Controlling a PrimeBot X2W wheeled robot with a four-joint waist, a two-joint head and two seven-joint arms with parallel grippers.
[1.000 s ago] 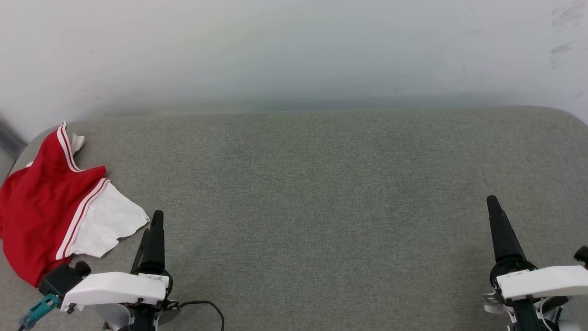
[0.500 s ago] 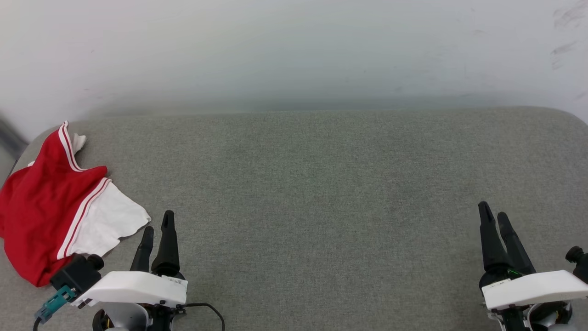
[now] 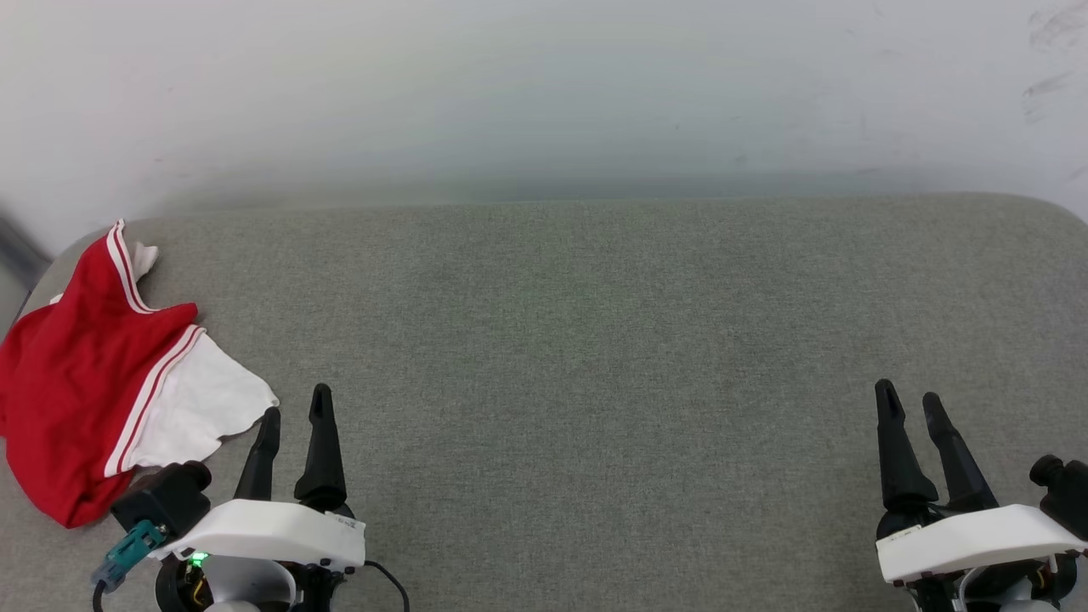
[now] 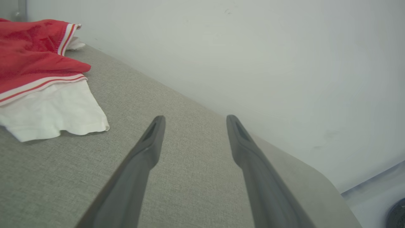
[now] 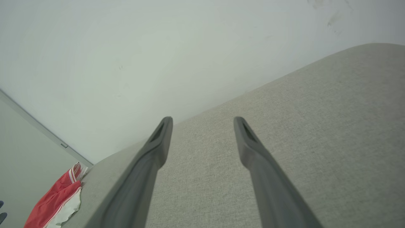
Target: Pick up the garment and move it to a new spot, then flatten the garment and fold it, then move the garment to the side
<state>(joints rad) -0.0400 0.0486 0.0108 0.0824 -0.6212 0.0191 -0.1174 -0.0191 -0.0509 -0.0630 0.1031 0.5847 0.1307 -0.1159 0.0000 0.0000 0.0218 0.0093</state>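
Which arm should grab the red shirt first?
Left. The left gripper, open, sits just beside the shirt, while the right gripper, also open, is far across the gray surface.

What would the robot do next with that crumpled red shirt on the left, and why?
Probably swing the left hand leftward and down onto the garment. It lies bunched at the left edge of the grey cushion, its white sleeve just beside that open, empty hand; the right hand is far off.
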